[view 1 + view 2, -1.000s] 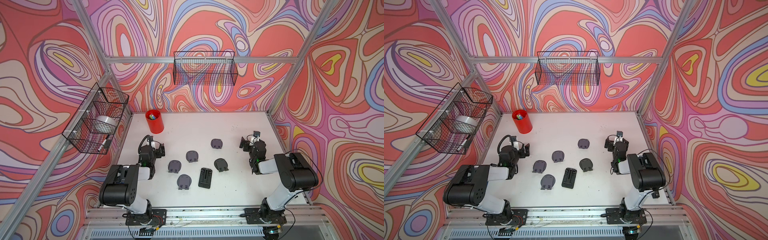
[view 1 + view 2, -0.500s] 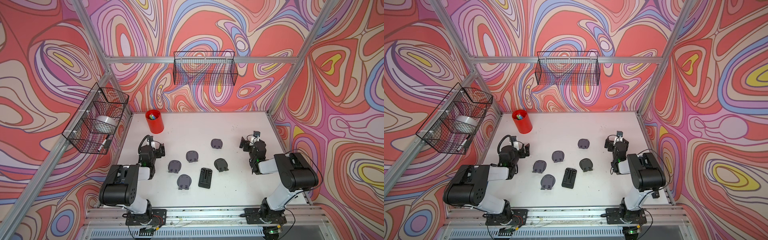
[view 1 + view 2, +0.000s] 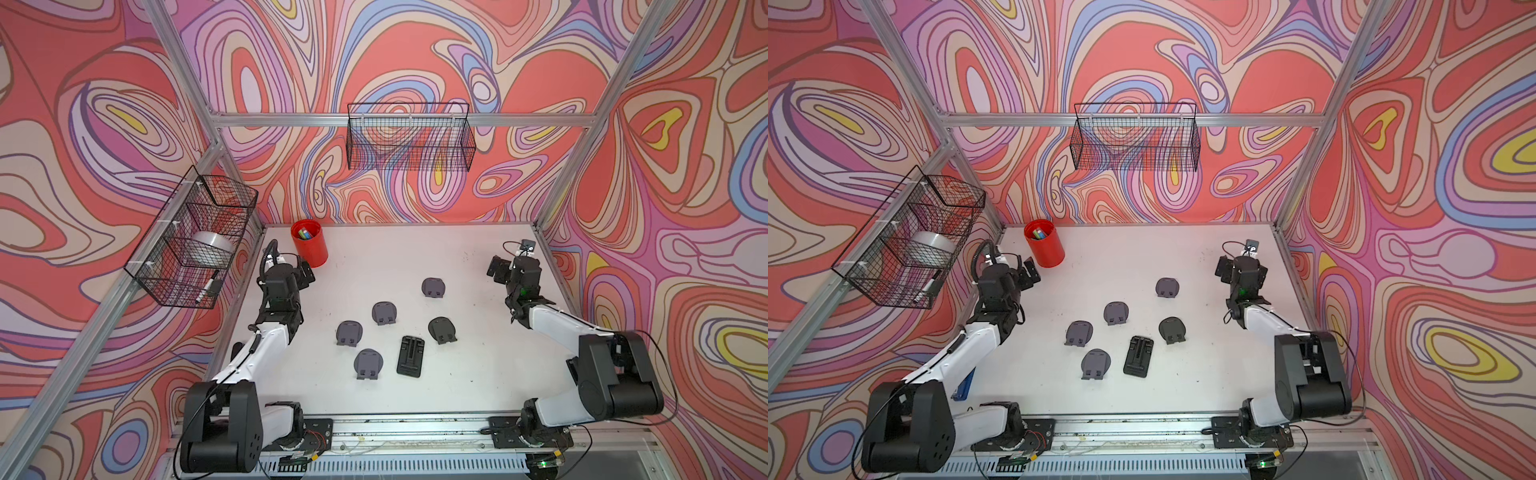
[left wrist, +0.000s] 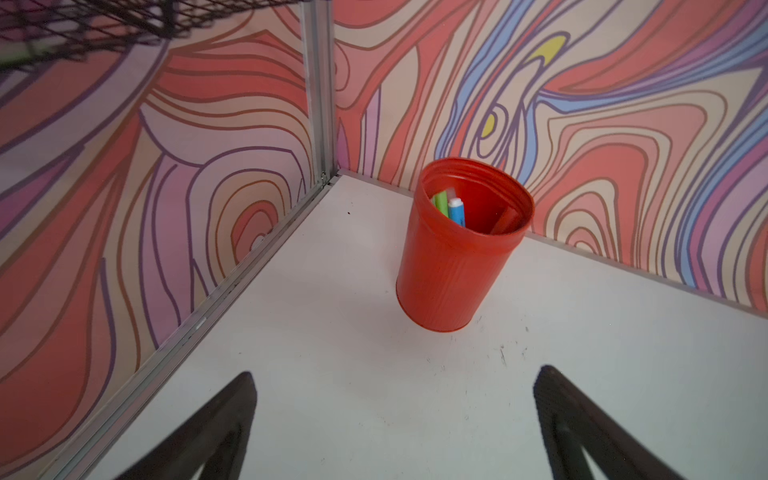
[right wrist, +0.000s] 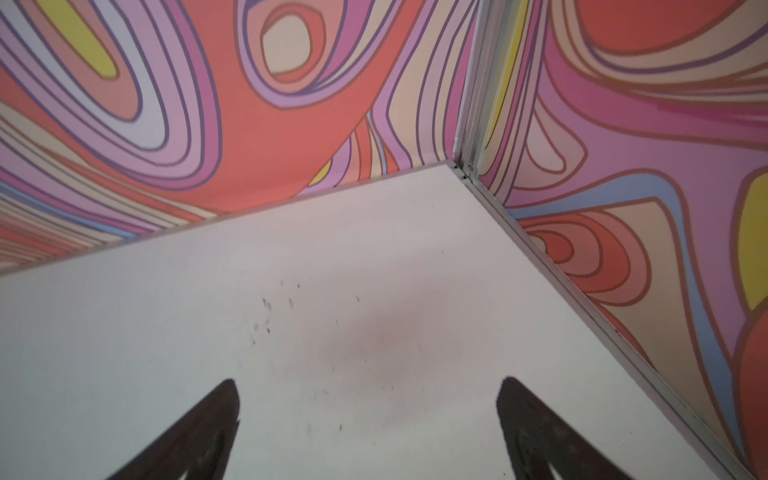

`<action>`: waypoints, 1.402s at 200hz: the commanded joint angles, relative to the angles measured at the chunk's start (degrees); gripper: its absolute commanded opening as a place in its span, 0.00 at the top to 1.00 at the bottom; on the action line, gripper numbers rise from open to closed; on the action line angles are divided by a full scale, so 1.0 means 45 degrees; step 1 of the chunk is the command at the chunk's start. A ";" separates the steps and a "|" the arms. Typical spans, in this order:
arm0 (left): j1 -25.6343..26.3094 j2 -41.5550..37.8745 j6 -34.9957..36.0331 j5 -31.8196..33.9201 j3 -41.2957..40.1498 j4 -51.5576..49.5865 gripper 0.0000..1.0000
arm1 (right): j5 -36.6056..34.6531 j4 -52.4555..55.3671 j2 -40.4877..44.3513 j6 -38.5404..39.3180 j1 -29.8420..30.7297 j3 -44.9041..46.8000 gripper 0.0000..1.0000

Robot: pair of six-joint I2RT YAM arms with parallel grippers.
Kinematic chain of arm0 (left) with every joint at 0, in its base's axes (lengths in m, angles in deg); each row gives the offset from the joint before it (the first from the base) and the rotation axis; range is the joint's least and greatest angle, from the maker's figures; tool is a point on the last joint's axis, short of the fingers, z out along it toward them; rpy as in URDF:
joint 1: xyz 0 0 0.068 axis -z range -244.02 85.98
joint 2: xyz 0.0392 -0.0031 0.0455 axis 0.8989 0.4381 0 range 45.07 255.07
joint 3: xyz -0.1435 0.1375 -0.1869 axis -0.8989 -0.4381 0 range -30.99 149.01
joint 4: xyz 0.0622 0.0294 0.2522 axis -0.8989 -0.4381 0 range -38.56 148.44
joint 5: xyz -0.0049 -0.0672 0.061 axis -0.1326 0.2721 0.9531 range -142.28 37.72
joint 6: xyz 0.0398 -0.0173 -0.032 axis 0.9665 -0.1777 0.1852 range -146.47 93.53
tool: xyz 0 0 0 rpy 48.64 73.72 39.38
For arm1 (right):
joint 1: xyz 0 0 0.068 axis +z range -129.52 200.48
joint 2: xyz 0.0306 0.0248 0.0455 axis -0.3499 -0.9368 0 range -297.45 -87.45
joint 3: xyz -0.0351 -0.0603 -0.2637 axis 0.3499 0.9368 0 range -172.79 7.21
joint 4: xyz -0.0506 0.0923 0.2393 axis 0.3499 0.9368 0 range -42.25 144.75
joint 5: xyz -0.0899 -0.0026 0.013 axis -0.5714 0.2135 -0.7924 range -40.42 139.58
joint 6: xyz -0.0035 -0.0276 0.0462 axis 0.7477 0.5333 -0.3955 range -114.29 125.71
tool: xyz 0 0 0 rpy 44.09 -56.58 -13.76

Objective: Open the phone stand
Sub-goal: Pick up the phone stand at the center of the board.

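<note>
Start with the white worktop [image 3: 415, 249]: nothing on it has been touched, so by the look of it you are at the very beginning, before any reach. Your left arm [image 3: 266, 345] lies folded along its own side wall and your right arm [image 3: 557, 324] along the opposite one. Both have the forearm stretched towards the back and the wrist held high, well apart from the things in the middle. The red cup [image 3: 309, 248] of markers stands just beyond the left wrist and has no part in this job. The candidates lie flat mid-worktop between the arms: five round grey stands [image 3: 384, 312], all folded shut, and one black stand [image 3: 410, 356] with a ribbed centre, nearer the front rail. The task does not say which of these it means. The next move likely calls for choosing one and swinging an arm inward over it. You would then pin its base with one claw while the other lifts the hinged flap, since a thin flat piece will probably slide if pushed from one side. The left claw [image 4: 395, 374] has its fingers spread wide over bare surface, facing the cup, and holds nothing. The right claw [image 5: 368, 380] is likewise spread and empty, facing the far corner.
</note>
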 commanded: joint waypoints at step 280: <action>0.1612 -0.1384 -0.2502 -0.2850 0.2564 -0.9173 0.00 | 0.2906 1.4227 -0.5135 -0.2741 0.6955 -0.5409 0.12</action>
